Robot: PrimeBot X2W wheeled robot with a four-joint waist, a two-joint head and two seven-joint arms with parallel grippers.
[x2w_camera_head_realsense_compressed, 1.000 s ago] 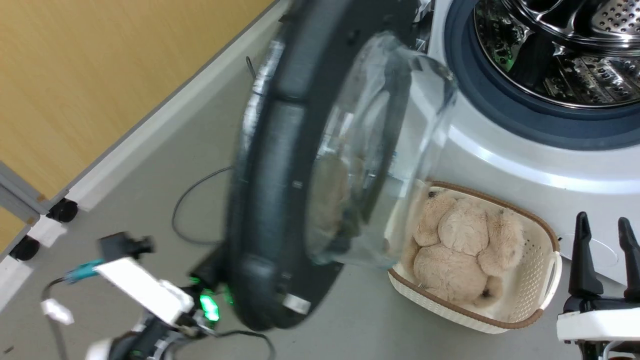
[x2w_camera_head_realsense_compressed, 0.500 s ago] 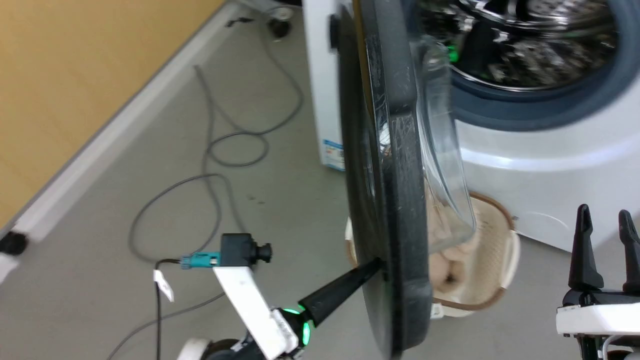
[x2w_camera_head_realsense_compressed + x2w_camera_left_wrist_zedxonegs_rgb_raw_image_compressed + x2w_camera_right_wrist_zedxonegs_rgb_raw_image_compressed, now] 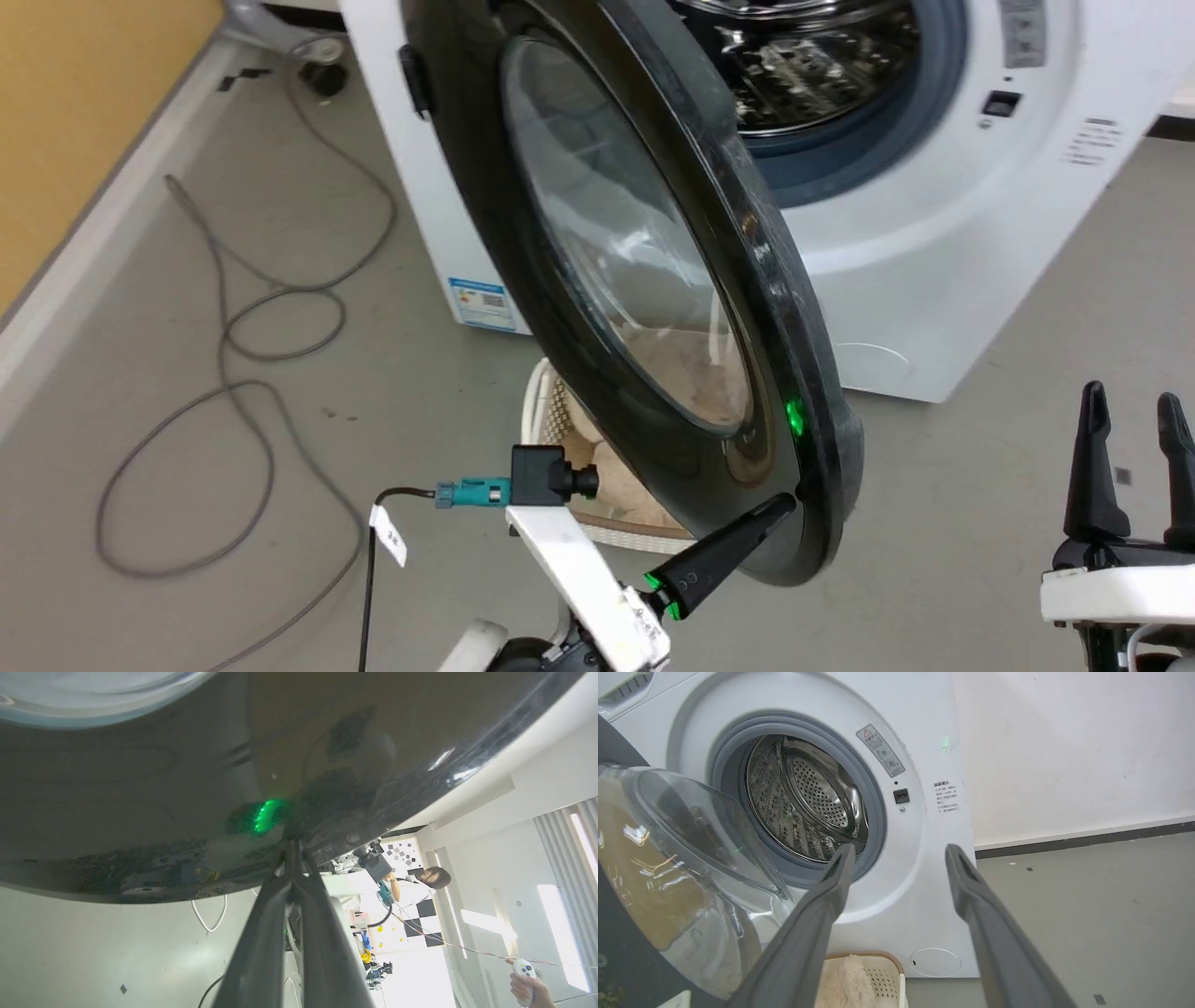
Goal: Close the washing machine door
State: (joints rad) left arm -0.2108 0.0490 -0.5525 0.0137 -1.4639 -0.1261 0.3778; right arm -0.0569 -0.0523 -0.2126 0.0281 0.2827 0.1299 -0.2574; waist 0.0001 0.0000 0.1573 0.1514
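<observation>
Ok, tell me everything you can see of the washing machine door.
The washing machine door is a large round disc, glossy black, with a bulging clear glass window at its centre. It stands partly open, swung out from the white washing machine, held at that machine's left side in the head view. The left tool, fingers together, touches its outer black rim near the lower edge, where a green light reflects.

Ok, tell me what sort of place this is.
Likely a robotics lab, not a home laundry: the washing machine stands on a grey floor, checkerboard panels show in the left wrist view, and a person's hand holds a white controller.
</observation>
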